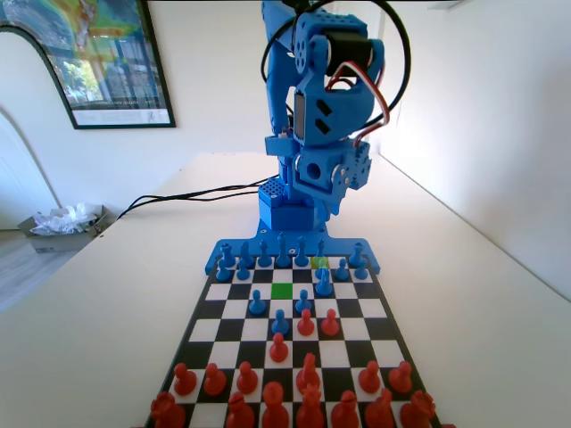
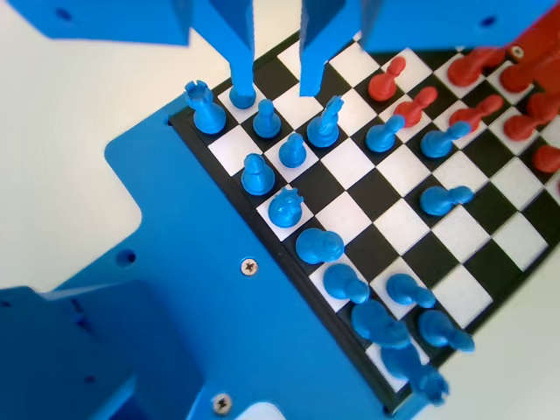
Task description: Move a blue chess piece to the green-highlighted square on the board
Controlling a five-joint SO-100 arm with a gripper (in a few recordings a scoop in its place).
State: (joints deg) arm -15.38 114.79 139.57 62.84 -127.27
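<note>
1. I am seeing the gripper (image 2: 273,74) hanging over the blue arm's end of the board (image 2: 262,219) in the wrist view, its two jaws standing apart with a clear gap between them and nothing gripped.
2. In the wrist view, the left jaw's tip is coming down onto the top of a blue chess piece (image 2: 242,94) in the second row, while the right jaw is ending above the bare squares beside it; I cannot tell whether either jaw is actually touching the piece.
3. In the fixed view, the green-highlighted square (image 1: 282,291) is lying in the third row from the arm, near the board's middle files, with no piece standing on it.
4. A paler yellow-green square (image 1: 319,262) is showing in the back row, partly hidden by blue pieces.
5. The red pieces (image 1: 278,348) are standing at the near end in the fixed view, some advanced toward the middle.
</note>
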